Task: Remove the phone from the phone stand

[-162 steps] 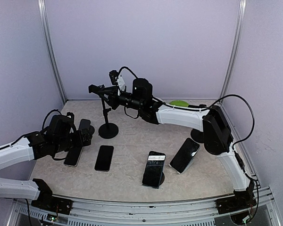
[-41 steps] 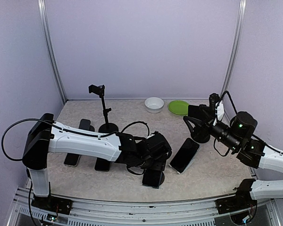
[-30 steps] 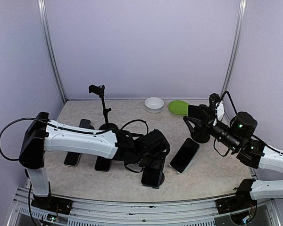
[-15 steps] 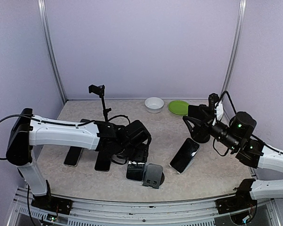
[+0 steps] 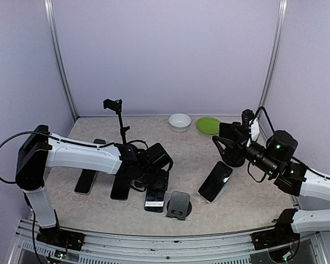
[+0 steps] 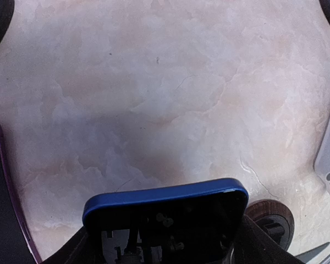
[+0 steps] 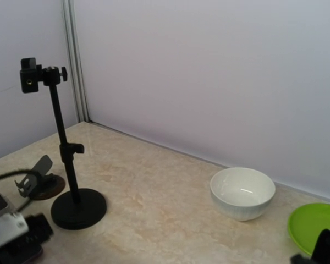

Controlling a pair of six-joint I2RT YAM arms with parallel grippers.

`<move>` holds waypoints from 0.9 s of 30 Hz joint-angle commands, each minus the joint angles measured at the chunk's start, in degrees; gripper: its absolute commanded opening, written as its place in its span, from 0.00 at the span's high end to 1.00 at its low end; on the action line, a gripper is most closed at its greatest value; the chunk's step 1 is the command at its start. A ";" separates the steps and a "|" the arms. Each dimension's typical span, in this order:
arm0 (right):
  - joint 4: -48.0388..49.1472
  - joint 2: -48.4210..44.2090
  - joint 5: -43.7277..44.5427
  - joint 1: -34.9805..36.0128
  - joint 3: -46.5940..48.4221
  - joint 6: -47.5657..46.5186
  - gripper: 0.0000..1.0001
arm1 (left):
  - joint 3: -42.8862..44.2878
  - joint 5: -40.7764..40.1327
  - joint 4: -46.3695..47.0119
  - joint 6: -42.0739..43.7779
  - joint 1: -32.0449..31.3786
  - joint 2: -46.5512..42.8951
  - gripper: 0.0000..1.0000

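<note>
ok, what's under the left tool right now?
A dark blue-edged phone, gripped in the left tool, beside the empty grey phone stand. Its upper end is covered by the tool.

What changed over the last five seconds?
The left gripper crossed to the phone on the middle stand, gripped it and carried it left off the stand, now empty. The right gripper left the tall stand and pulled back right, open. The other phones, bowl and plate stayed put.
</note>
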 commanded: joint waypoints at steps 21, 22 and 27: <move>1.54 -1.06 -0.05 -1.89 -1.53 0.99 0.00 | 4.91 1.23 3.54 -6.11 2.04 10.74 0.32; 1.47 -1.19 -0.07 -1.89 -1.48 1.02 0.00 | 4.93 1.27 3.57 -6.29 2.04 10.92 0.31; 1.12 -1.54 0.14 -1.89 -1.46 1.03 0.00 | 4.33 2.49 3.49 -7.40 1.99 11.21 0.14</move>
